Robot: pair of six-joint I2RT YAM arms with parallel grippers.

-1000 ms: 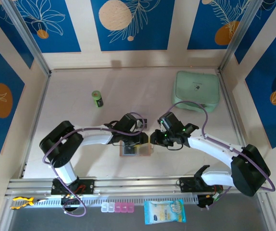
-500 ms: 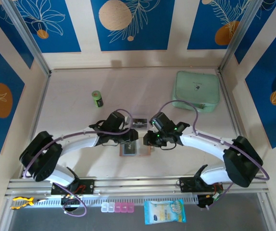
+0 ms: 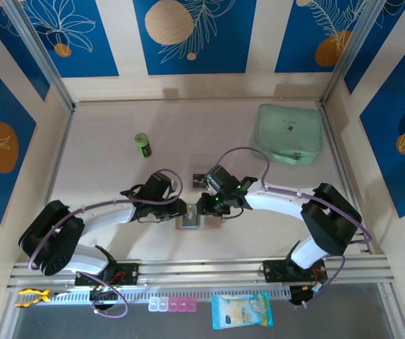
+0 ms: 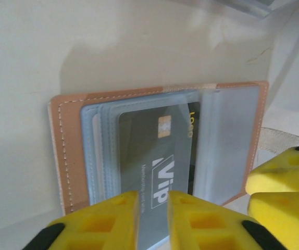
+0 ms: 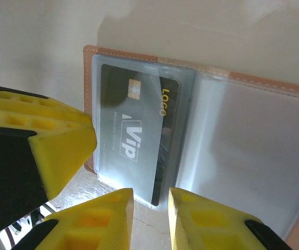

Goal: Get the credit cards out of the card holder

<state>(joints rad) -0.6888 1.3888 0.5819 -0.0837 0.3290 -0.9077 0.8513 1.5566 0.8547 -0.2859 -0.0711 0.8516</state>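
On the pale worktop, at lower centre of the overhead view, both arms meet over the card holder. It lies open and flat, with its tan leather cover under a stack of clear pockets. A dark grey credit card marked VIP sits in the top pocket, on the left half in both wrist views, and its lower end runs toward the bottom of the frame. The left gripper hangs right over that end, its yellow fingers drawn close with a narrow slot between them. Whether they pinch the card, the film or nothing cannot be told. The right gripper is likewise nearly closed at the lower edge of the pockets, and its hold cannot be told either. The step in hand looks like drawing this card out. To do it well, the left gripper should catch the bare plastic alone, not the pocket film. It should then pull low and straight along the card's length so the card does not jam in the pocket. The right gripper should pin the cover just beside the card without pressing on it, or the whole card holder will likely slide along.
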